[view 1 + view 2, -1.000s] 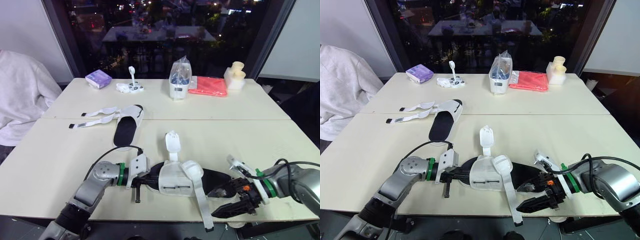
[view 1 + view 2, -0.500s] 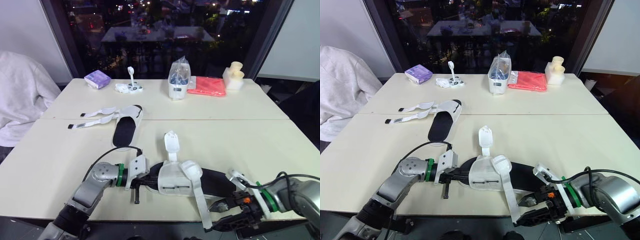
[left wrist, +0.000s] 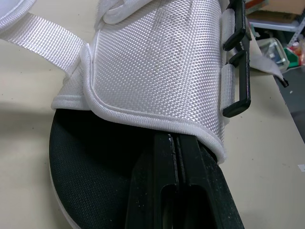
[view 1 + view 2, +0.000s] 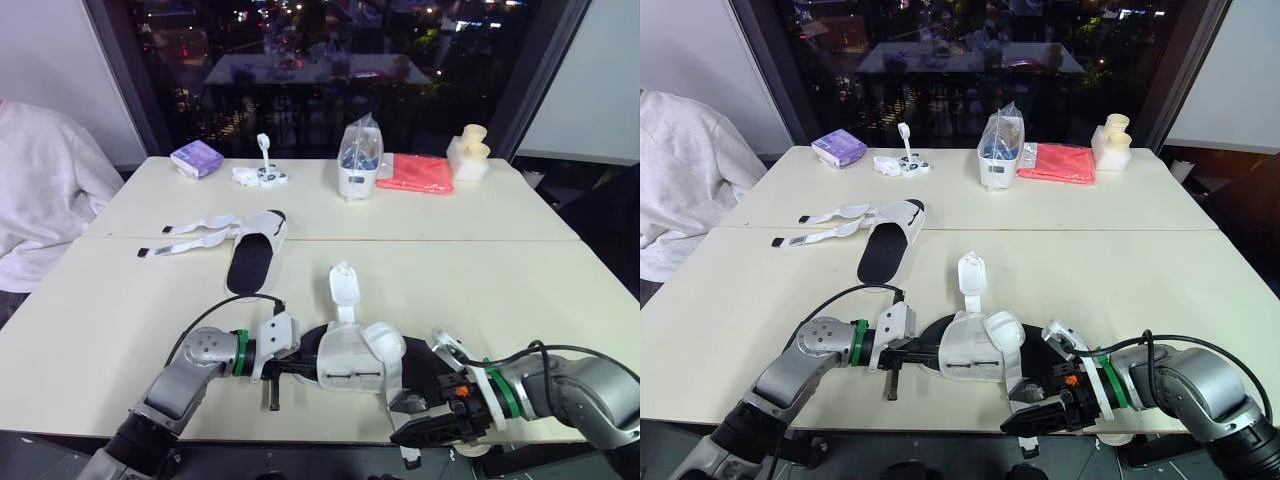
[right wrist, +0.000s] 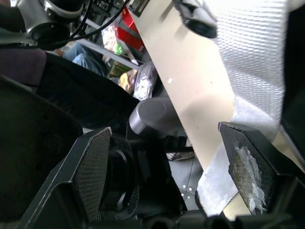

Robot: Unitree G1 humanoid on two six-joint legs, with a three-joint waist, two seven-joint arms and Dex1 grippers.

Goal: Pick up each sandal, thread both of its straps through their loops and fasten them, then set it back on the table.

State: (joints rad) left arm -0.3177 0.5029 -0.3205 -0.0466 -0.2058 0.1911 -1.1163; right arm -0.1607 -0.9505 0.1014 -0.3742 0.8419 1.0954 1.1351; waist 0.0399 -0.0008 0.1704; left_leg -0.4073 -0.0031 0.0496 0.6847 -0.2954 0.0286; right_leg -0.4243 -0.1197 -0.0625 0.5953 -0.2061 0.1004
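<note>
At the near edge of the table (image 4: 120, 330), the right hand (image 4: 408, 420) lies low with its two black fingers apart. The loose end of the long strap (image 4: 394, 385) hangs over the edge there, close to one finger (image 5: 245, 167); whether it touches is unclear. Just left of it, the near sandal (image 4: 345, 365) lies on its black sole, and the right hand covers part of its heel end. Its other strap (image 4: 343, 285) points away toward the far side, unfastened. The left hand (image 4: 303, 366) reaches in from the left, fingers pressed together on the insole, their tips hidden beneath the white upper. A black cable (image 4: 225, 303) loops over that arm's wrist.

Farther back and left, well apart from both hands, the second sandal (image 4: 255, 255) lies flat with its two straps (image 4: 195, 232) spread open to the left.

Along the far side stand a purple packet (image 4: 196, 157), a small white object (image 4: 262, 174), a clear bag (image 4: 358, 158), a red cloth (image 4: 415, 172) and a cream block (image 4: 468, 152). A person's white sleeve (image 4: 40, 200) shows at the left.

Count: two sandals, each with two straps, all four loose; two hands; five items in the far row.
</note>
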